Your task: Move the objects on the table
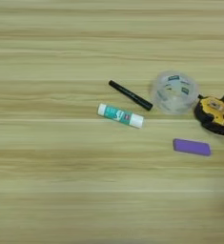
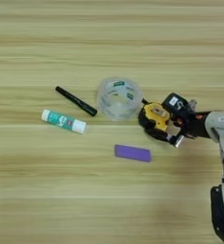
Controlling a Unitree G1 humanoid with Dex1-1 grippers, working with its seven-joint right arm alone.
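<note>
On the light wooden table (image 1: 61, 190) a slim black marker pen (image 1: 130, 95) lies diagonally. Just below it rests a white glue stick with a green label (image 1: 120, 116). A flat purple block (image 2: 132, 153) lies further right and nearer the front. My right gripper (image 2: 146, 119), on a black hand with a silver forearm (image 2: 220, 126), comes in from the right to a yellow-and-black tape measure. The tape measure is at the right side of a clear tape roll (image 2: 119, 97), above and to the right of the purple block. I cannot tell whether my gripper touches the tape measure.
The clear tape roll (image 1: 174, 92) lies flat between the marker's right end and the tape measure. A dark part of my arm (image 2: 220, 214) shows at the bottom right corner. Bare wood stretches to the left and along the front.
</note>
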